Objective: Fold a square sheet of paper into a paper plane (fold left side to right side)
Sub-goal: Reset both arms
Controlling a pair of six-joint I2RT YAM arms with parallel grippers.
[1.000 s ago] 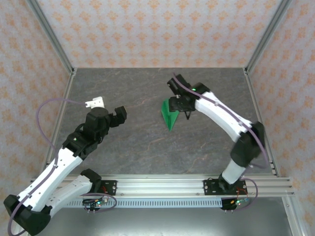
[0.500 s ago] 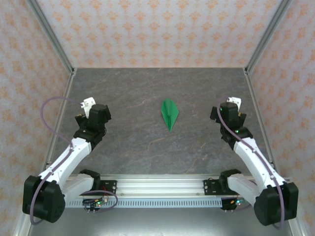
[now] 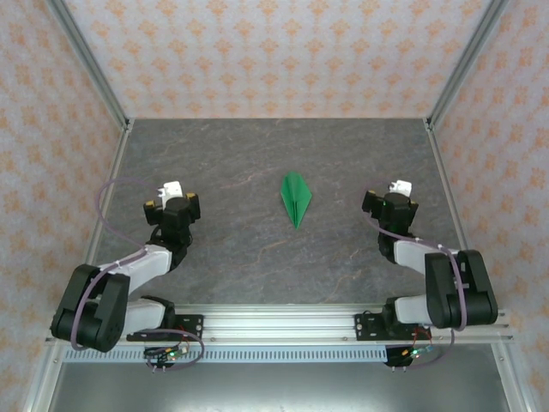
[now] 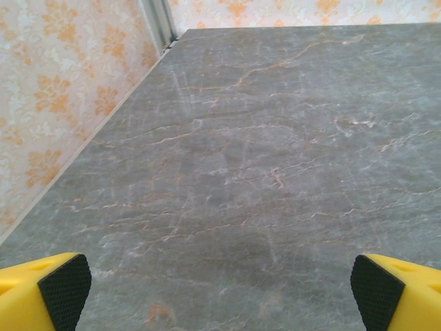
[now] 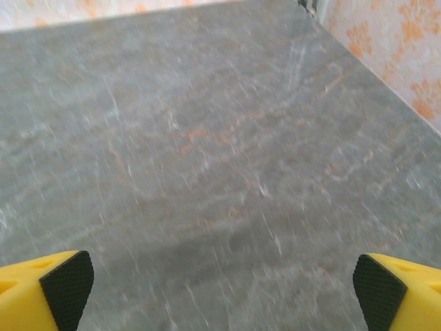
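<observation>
The green paper plane [image 3: 296,197] lies flat on the grey marbled table [image 3: 257,257], a narrow creased dart with its sharp nose pointing back toward the arms' bases. Nothing is touching it. It sits between the two grippers, about level with them and well apart from both: off to the right of the left gripper [image 3: 171,197] and off to the left of the right gripper [image 3: 390,196].

Both arms are folded in close to their bases, the left arm [image 3: 129,270] and the right arm [image 3: 446,275] each doubled over, with the wrist at the far end of the fold.

From the left wrist, the left gripper [image 4: 220,293] stands spread wide with nothing between its fingers. Its black pads [image 4: 65,289] sit at the two bottom corners, with bare table ahead of them and the orange-patterned wall [image 4: 62,89] running along its left.

From the right wrist, the right gripper [image 5: 220,289] is just as wide and just as empty, its pads [image 5: 67,288] far apart over bare stone, with the patterned wall on its right.
</observation>
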